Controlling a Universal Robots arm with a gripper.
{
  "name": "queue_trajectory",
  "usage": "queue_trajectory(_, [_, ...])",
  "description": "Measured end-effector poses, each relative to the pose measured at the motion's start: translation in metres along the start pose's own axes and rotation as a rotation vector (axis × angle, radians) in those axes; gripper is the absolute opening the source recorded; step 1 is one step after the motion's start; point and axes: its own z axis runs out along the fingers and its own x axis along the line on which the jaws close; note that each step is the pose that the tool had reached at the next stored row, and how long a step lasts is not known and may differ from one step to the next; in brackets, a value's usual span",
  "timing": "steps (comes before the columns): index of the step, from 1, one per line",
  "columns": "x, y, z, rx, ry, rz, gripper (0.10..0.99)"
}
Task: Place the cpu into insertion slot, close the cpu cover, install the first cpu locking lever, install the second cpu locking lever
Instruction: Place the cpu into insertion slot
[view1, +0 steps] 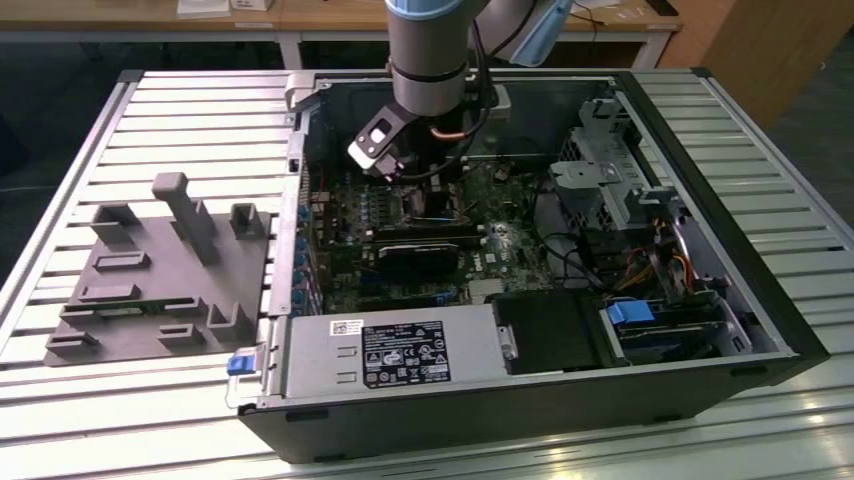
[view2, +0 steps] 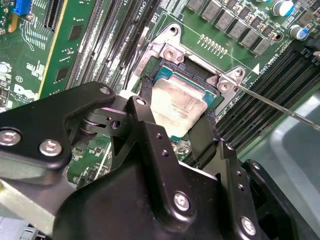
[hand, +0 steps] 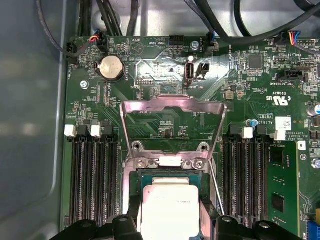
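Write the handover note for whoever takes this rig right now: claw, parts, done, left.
Claw: shut on the cpu, one finger at each side, directly over the insertion slot.
Cpu cover: swung open, standing up off the board.
Locking lever: unlatched, sticking out free.
Done: cpu is at the slot; whether it is fully seated cannot be told.
Left: cpu not released, cover not closed, levers not installed.

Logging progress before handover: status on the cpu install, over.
The gripper shut on the cpu, just over the insertion slot. The cpu cover open, tipped back. Nothing seen blocking the slot.
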Motion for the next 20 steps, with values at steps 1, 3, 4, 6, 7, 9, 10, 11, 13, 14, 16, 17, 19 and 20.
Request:
queue_trajectory(1, [0.0, 0.0, 0.0002, 0.0, 0.0, 0.0, 0.537])
queue_trajectory(3, [0.0, -0.0001, 0.0006, 0.0, 0.0, 0.001, 0.537])
queue_trajectory(4, [0.0001, -0.0001, 0.0008, 0.0, -0.0001, 0.001, 0.537])
queue_trajectory(6, [0.0002, -0.0002, 0.001, 0.0, -0.0002, 0.001, 0.537])
queue_trajectory(7, [0.0002, -0.0002, 0.001, 0.0, -0.0002, 0.001, 0.537])
queue_trajectory(9, [0.0002, -0.0001, 0.001, 0.0, -0.0001, 0.001, 0.537])
queue_trajectory(10, [0.0002, 0.0, 0.0011, 0.0, -0.0001, 0.001, 0.537])
queue_trajectory(11, [0.0002, 0.0, 0.0011, 0.0, 0.0, 0.001, 0.537])
queue_trajectory(13, [0.0002, 0.0001, 0.0011, 0.0, 0.0, 0.001, 0.537])
queue_trajectory(14, [0.0002, 0.0001, 0.0011, 0.0, 0.0, 0.001, 0.537])
queue_trajectory(16, [0.0002, 0.0001, 0.0011, 0.0, 0.0, 0.001, 0.537])
queue_trajectory(17, [0.0002, 0.0001, 0.0011, 0.0, 0.0, 0.001, 0.537])
queue_trajectory(19, [0.0002, 0.0002, 0.0011, 0.0, 0.0, 0.001, 0.612])
queue_trajectory(20, [0.0002, 0.0002, 0.0011, 0.0, 0.0, 0.001, 0.612])
